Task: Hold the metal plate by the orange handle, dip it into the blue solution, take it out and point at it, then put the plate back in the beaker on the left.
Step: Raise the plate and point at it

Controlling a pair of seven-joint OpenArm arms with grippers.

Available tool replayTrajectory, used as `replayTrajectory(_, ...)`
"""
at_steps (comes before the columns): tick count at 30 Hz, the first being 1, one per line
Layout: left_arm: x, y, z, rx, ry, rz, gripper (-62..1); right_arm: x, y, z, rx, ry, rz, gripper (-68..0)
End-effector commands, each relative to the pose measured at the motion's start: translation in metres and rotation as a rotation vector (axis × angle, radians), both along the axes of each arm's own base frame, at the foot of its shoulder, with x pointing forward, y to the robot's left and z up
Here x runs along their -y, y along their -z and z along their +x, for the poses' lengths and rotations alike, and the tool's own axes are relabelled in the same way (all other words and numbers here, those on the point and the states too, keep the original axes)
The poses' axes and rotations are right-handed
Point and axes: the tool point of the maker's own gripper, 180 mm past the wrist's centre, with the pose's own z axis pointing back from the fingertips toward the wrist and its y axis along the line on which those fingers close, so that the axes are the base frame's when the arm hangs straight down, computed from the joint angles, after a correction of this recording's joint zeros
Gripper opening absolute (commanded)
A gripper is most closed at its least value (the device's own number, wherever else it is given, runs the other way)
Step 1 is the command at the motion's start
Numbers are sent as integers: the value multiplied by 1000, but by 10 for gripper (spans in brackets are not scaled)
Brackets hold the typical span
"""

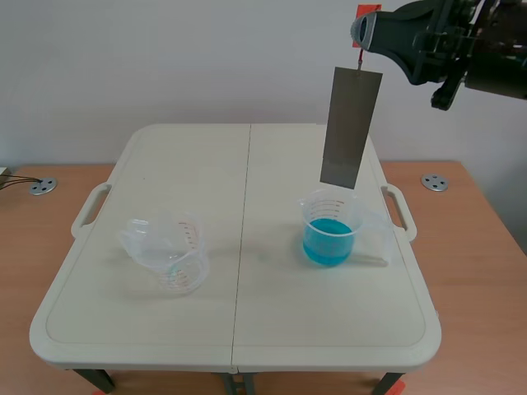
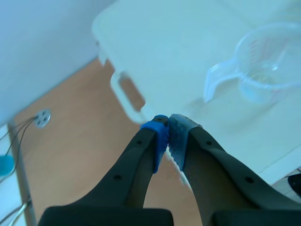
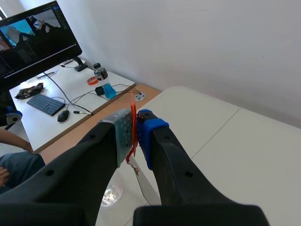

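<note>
Metal plate (image 1: 351,127) hangs upright just above the beaker of blue solution (image 1: 329,240), the right gripper (image 3: 134,127) clamped on its orange handle (image 1: 367,11). Whether it has been dipped is unclear. The left gripper (image 2: 168,129), fingers together on nothing, is not pointing yet, and the return to the empty beaker (image 1: 169,253) remains.

Overview, close wrist views (apparently) share table (image 1: 247,329).

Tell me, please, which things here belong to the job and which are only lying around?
Belong to the job:
- metal plate
- orange handle, gripped by the right pincer
- beaker of blue solution
- empty beaker on the left

Only lying around:
- monitor
- keyboard
- mouse
- metal discs
</note>
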Motion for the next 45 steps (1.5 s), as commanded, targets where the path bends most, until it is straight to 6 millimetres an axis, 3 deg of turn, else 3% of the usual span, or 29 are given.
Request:
replayTrajectory(1, 17, -7, 5, 26, 43, -33, -590, 1, -18, -2, 58, -10, 15, -660)
replayTrajectory(9, 75, -16, 25, 70, 187, -120, -590, 1, -18, -2, 57, -10, 14, -660)
replayTrajectory(24, 206, 6, 47, 28, 394, -108, -590, 0, -16, -2, 50, -12, 6, -660)
replayTrajectory(32, 265, 12, 64, 56, 424, -100, -590, 0, -15, -2, 48, -13, 3, -660)
replayTrajectory(38, 293, 23, 76, 27, 431, -98, -590, 0, -15, -2, 48, -13, 4, -660)
replayTrajectory(45, 307, 30, 93, 3, 429, -97, -590, 0, -16, -2, 49, -13, 4, -660)
